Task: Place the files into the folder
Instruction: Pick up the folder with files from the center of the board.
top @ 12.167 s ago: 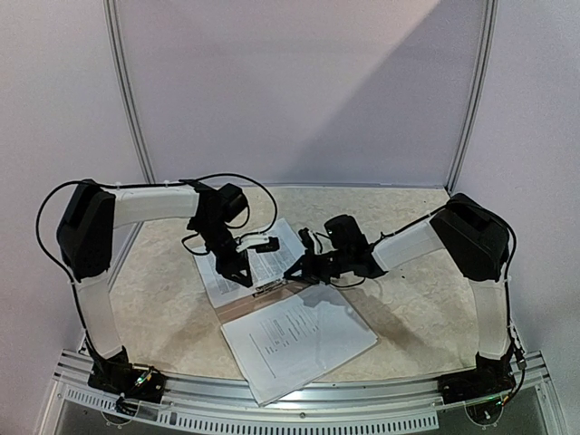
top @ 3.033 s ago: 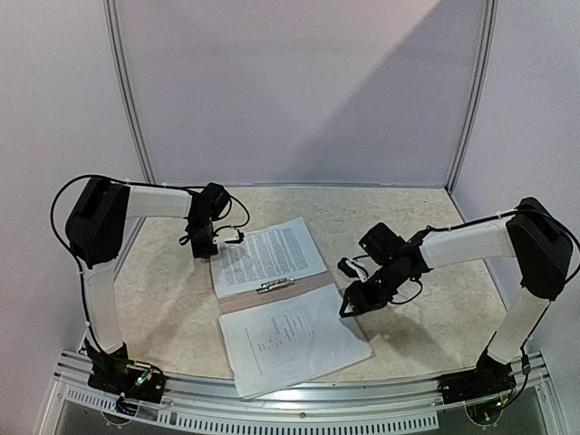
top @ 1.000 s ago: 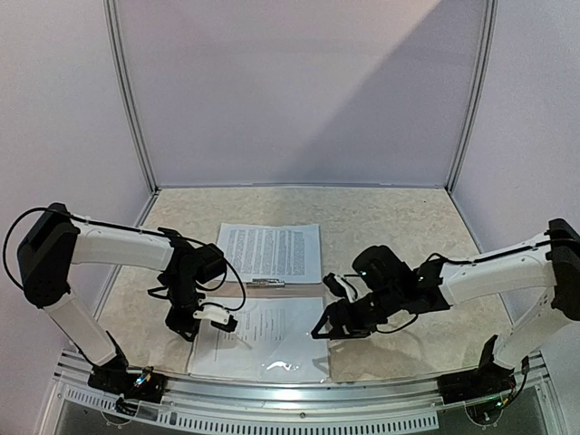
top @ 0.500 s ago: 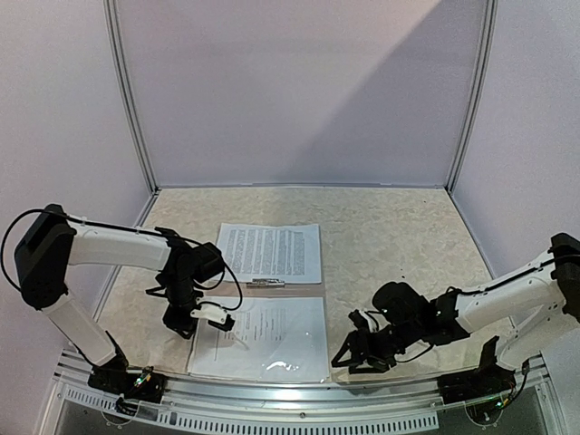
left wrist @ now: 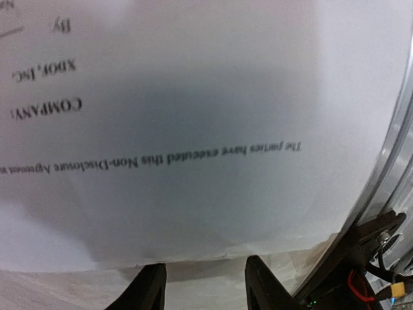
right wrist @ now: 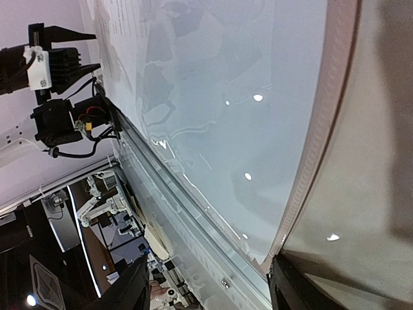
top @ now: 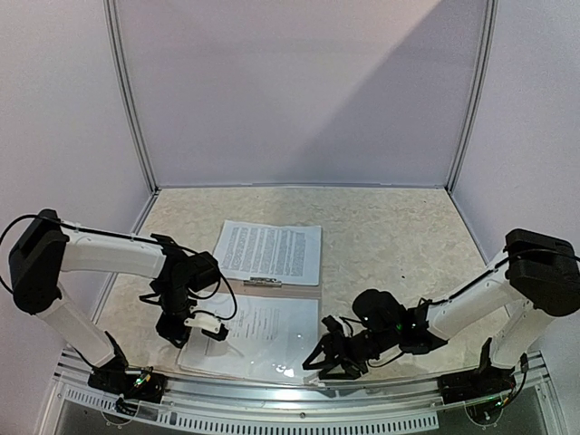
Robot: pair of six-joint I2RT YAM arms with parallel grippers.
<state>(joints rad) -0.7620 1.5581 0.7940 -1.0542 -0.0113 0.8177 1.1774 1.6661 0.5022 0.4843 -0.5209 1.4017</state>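
I see the folder (top: pixel 292 291) lying open and flat on the worktop (top: pixel 390 231), near the front edge. A top sheet (top: pixel 269 253) full of small black words lies on its far half. A shiny sheet (top: pixel 263 337) in a clear sleeve lies on its near half. A little metal clip (top: pixel 263 282) sits between the two sheets. My left end effector (left wrist: pixel 203 278) is low at the left edge of the shiny sheet. Its two fingers (left wrist: pixel 147 287) are apart and hold nothing, and the paper edge is just in front of them. My right end effector (right wrist: pixel 206 274) is low at the near right corner of the folder. Its fingers are wide apart too, with nothing held. The brown folder corner sits just in front of the gap. From that wrist I can see lights shining on the clear sleeve. The metal rail (top: pixel 381 391) of the worktop runs close by the folder's near edge.
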